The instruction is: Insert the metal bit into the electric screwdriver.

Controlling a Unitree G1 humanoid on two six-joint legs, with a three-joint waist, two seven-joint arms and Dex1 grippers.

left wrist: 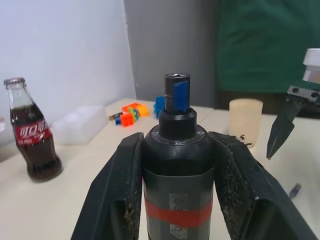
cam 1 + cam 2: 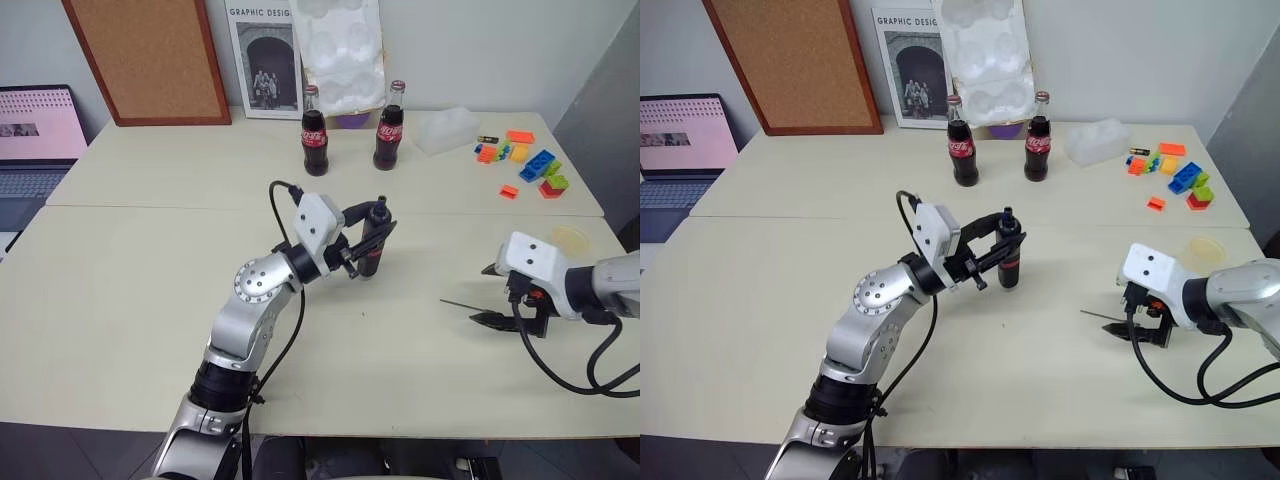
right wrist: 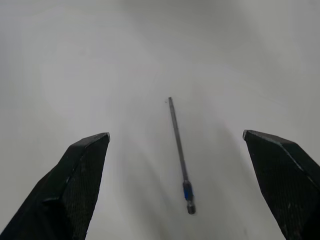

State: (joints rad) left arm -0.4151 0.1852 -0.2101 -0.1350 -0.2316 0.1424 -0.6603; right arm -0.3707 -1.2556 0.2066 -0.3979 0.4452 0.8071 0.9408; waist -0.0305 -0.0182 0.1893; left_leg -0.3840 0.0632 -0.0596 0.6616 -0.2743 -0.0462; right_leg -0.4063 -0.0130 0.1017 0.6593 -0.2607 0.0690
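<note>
On the far left edge of the table [image 2: 120,300] I saw a laptop [image 2: 35,140] with a pink screen, and behind it a cork board [image 2: 150,55] leaning against the wall. Further along the back stood a poster [image 2: 262,65] and a white foam tray [image 2: 343,50], with two cola bottles [image 2: 314,135] in front of them; both bottles held dark drink nearly up to the neck and kept their caps on.

Near the middle, my left gripper [image 2: 368,245] was raised above the table with its two black fingers [image 1: 117,200] pressed tight against the sides of the screwdriver [image 1: 176,165]. The tool stood roughly upright in that grip, red band low, blue tip at the top end.

To the right, a clear plastic container [image 2: 445,128] sat by the back edge; I could not tell what was in it. Beside it lay a scatter of coloured toy bricks [image 2: 530,165]. A pale cup [image 1: 245,120] stood near the right edge, its contents hidden.

My right gripper [image 3: 175,165] hung low over the table with its fingers spread wide. The metal bit [image 3: 179,150] lay flat on the table between them, touching neither.
</note>
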